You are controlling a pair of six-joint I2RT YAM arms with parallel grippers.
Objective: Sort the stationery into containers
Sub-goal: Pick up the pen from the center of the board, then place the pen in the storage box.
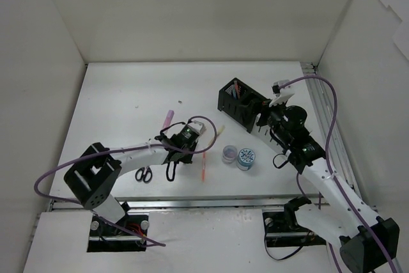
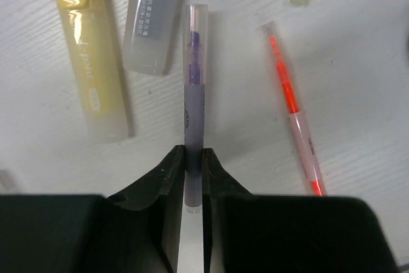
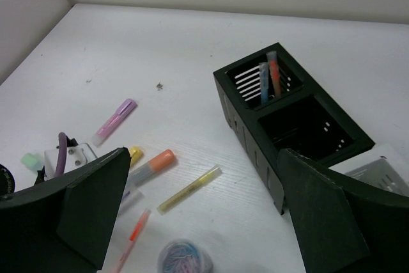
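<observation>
My left gripper (image 2: 193,165) is shut on the end of a thin purple pen (image 2: 193,87), low over the table. It sits mid-table in the top view (image 1: 182,143). Beside the pen lie a yellow highlighter (image 2: 89,55), a grey-bodied highlighter (image 2: 150,17) and a red-orange pen (image 2: 294,107). My right gripper (image 3: 204,222) is open and empty, just in front of the black two-compartment organizer (image 3: 243,116). Blue and orange pens (image 3: 268,81) stand in its far compartment. A corner of the white organizer (image 3: 382,176) shows at the right.
A pink highlighter (image 1: 167,119), black-handled scissors (image 1: 144,174), a yellow pen (image 3: 190,188), an orange-capped highlighter (image 3: 153,164) and two round containers (image 1: 238,156) lie loose on the table. White walls enclose the table on three sides.
</observation>
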